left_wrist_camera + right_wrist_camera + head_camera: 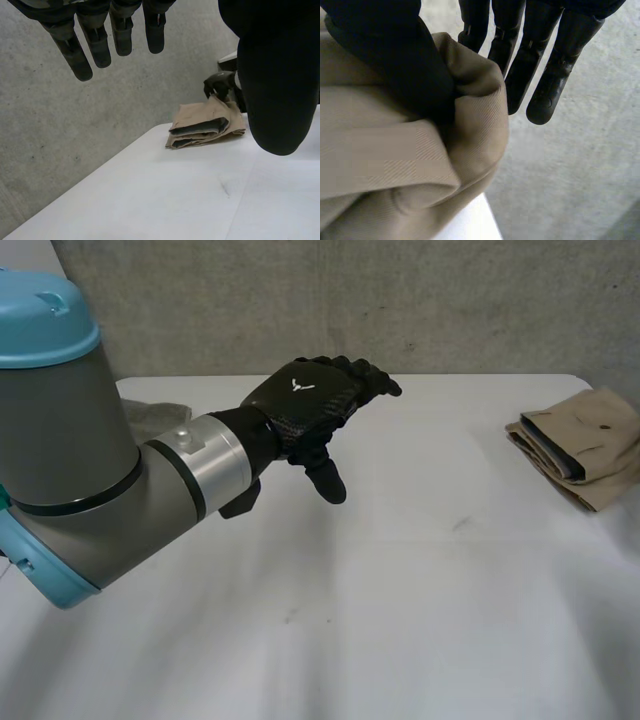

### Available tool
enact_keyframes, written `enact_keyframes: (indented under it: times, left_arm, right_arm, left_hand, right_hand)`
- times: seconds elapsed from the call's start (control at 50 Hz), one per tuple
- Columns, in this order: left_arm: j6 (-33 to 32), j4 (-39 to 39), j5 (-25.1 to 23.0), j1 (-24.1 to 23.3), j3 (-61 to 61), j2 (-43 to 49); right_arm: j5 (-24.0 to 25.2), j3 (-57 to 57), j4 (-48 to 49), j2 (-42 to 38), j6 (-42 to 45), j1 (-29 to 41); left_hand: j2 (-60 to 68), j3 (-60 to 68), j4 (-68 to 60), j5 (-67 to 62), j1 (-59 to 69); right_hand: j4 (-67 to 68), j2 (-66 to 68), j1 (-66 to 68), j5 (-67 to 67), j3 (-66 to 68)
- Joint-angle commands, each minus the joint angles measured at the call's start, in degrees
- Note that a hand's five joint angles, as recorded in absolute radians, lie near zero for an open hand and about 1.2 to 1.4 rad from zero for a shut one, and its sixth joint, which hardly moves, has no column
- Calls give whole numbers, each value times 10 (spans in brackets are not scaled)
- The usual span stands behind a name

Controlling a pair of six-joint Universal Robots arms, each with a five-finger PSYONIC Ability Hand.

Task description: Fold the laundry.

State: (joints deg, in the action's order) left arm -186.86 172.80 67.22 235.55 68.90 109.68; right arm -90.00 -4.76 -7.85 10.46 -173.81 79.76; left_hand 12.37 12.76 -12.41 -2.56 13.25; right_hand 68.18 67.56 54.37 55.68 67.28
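Observation:
A folded tan garment (585,445) lies at the table's right edge. My left hand (310,395) hovers above the middle of the table, open, with nothing in it; in the left wrist view its fingers (95,45) hang straight and apart from the thumb. Beyond them the tan garment (202,127) shows as a folded stack, with my right hand (219,85) on its far top edge. In the right wrist view, my right hand (540,55) pinches a bunched fold of the tan garment (395,165) between thumb and fingers.
The white table (400,590) stretches wide between my left hand and the garment. A greyish cloth (150,418) lies at the back left, partly behind my left arm. A concrete wall (400,300) runs along the table's far edge.

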Motion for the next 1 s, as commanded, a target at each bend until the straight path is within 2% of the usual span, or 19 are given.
enact_keyframes:
  times: [0.02,0.06,0.08,0.12,0.26,0.32,0.34,0.42,0.52,0.56,0.62,0.66,0.76,0.78,0.82,0.9,0.92,1.0]
  left_arm:
    - [0,2,2,-3,-3,5]
    - [0,2,4,-3,-5,8]
    - [0,2,5,-3,-6,10]
    - [3,2,10,-3,-8,11]
    - [6,1,17,-7,-5,10]
    - [6,1,17,-6,-1,7]
    - [6,1,17,-6,0,6]
    - [5,1,19,-3,3,4]
    - [4,3,34,12,6,1]
    - [0,8,59,29,8,-3]
    - [-2,24,84,65,11,-9]
    - [-4,33,87,87,10,-10]
    - [-18,56,85,167,10,-4]
    - [-32,63,85,194,8,-1]
    - [-53,68,84,220,7,5]
    - [-127,77,83,288,2,40]
    - [-164,80,81,313,0,60]
    - [-249,81,61,356,-7,115]
  right_arm:
    - [17,-10,-4,-8,41,-10]
    - [19,-10,-22,-6,50,-10]
    - [19,-10,-33,-4,57,-10]
    - [22,-10,-61,-2,74,-10]
    - [3,-27,-173,33,239,-12]
    - [-9,-49,-187,56,296,-14]
    - [-22,-62,-188,71,334,-23]
    - [-63,-75,-164,126,397,-49]
    - [-72,-90,-96,192,400,-47]
    - [-69,-104,-81,209,392,-41]
    - [-42,-153,-70,252,351,7]
    - [0,-203,-67,295,310,55]
    - [95,-335,-46,379,246,123]
    - [106,-360,-40,390,240,132]
    - [128,-435,-16,421,233,170]
    - [131,-542,24,460,236,243]
    - [131,-560,28,466,237,255]
    - [131,-638,47,476,239,299]
  left_hand:
    - [5,1,-5,-3,-3]
    - [5,1,-5,-3,-3]
    - [5,1,-5,-3,-3]
    - [5,1,-5,-3,-3]
    - [2,-2,-2,0,-7]
    - [0,-4,0,2,-8]
    - [0,-4,0,2,-8]
    - [-5,-9,5,7,-14]
    - [-5,-9,5,7,-14]
    - [-6,-10,7,8,-15]
    - [-11,-15,12,13,-20]
    - [-11,-15,12,13,-20]
    - [-15,-19,15,17,-24]
    - [-15,-19,15,17,-24]
    - [-15,-19,15,17,-24]
    - [-18,-22,19,20,-27]
    - [-20,-24,20,22,-29]
    - [-23,-27,24,25,-32]
  right_hand:
    - [118,124,256,143,127]
    - [118,124,256,143,127]
    - [-59,-53,79,-34,-50]
    - [-582,-576,-444,-557,-573]
    - [-582,-576,-444,-557,-573]
    - [-582,-576,-444,-557,-573]
    - [-582,-576,-444,-557,-573]
    - [-582,-576,-444,-557,-573]
    - [-582,-576,-444,-557,-573]
    - [-582,-576,-444,-557,-573]
    - [-582,-576,-444,-557,-573]
    - [-582,-576,-444,-557,-573]
    - [-582,-576,-444,-557,-573]
    - [-582,-576,-444,-557,-573]
    - [-582,-576,-444,-557,-573]
    - [-582,-576,-444,-557,-573]
    - [-582,-576,-444,-557,-573]
    - [-582,-576,-444,-557,-573]
